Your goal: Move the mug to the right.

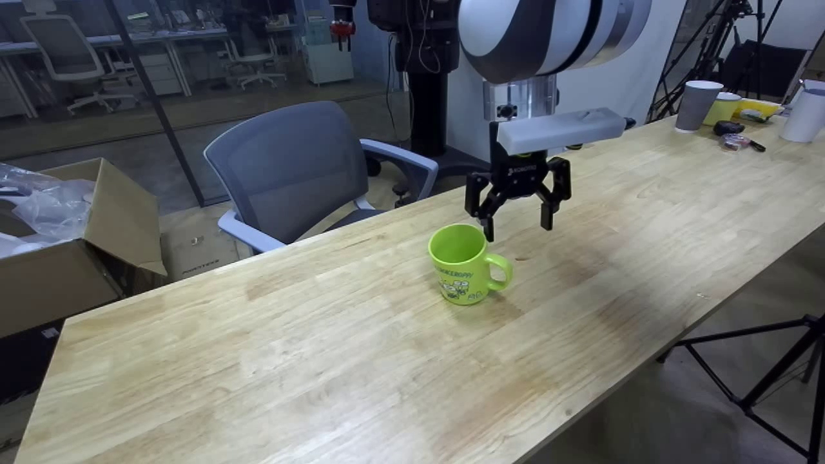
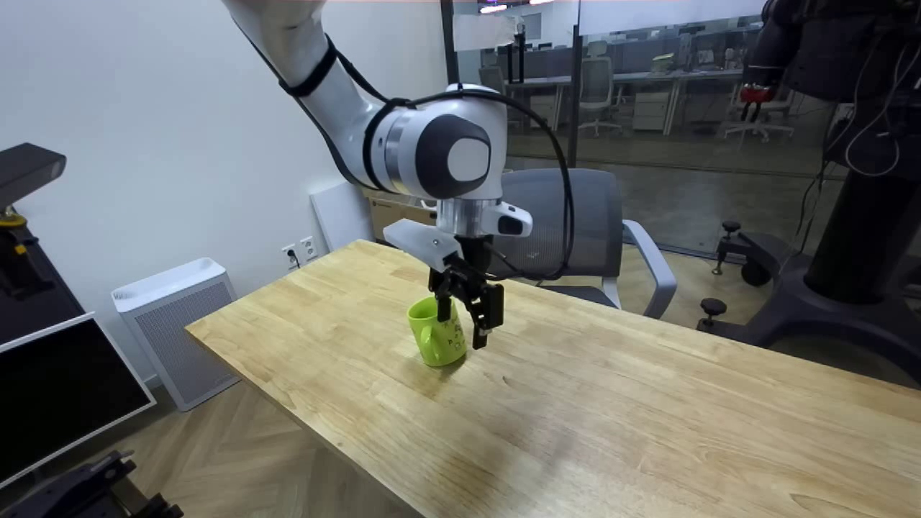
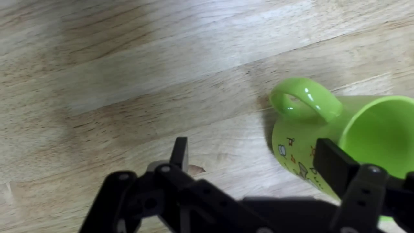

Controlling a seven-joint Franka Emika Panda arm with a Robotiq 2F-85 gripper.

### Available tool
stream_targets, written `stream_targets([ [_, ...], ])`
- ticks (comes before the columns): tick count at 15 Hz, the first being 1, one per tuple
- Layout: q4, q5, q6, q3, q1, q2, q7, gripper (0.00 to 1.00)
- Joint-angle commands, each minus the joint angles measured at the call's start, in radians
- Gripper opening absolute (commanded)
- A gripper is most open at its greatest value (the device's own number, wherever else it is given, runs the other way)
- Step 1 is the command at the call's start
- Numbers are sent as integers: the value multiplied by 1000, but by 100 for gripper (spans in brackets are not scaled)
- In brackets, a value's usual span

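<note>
The lime-green mug (image 1: 459, 278) stands tilted on the wooden table in both exterior views (image 2: 437, 344), with its loop handle and printed drawings showing. In the wrist view the mug (image 3: 300, 132) is at the right, its rim cut by the frame edge. My gripper (image 1: 517, 225) is open, with nothing between its fingers, pointing down above the table beside the mug. In an exterior view it partly covers the mug (image 2: 462, 325). In the wrist view the gripper's right finger overlaps the mug's side (image 3: 253, 154); whether it touches I cannot tell.
The wooden table (image 1: 290, 367) has a grey cup (image 1: 698, 106), a yellow-green cup (image 1: 722, 108), a yellow bowl (image 1: 760, 108) and a white cup (image 1: 805, 119) at its far end. A grey office chair (image 1: 290, 171) stands against its long edge. A cardboard box (image 1: 126, 222) is beyond one end.
</note>
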Motion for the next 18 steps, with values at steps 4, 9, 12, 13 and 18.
stream_targets([
  [4, 19, -11, -42, 4, 6, -26, 28, 100],
  [9, 24, -10, -54, 5, 5, -24, 27, 100],
  [12, 27, -11, -60, 5, 6, -27, 28, 100],
  [13, 28, -11, -61, 6, 6, -30, 27, 100],
  [18, 33, -9, -65, 9, 5, -28, 27, 100],
])
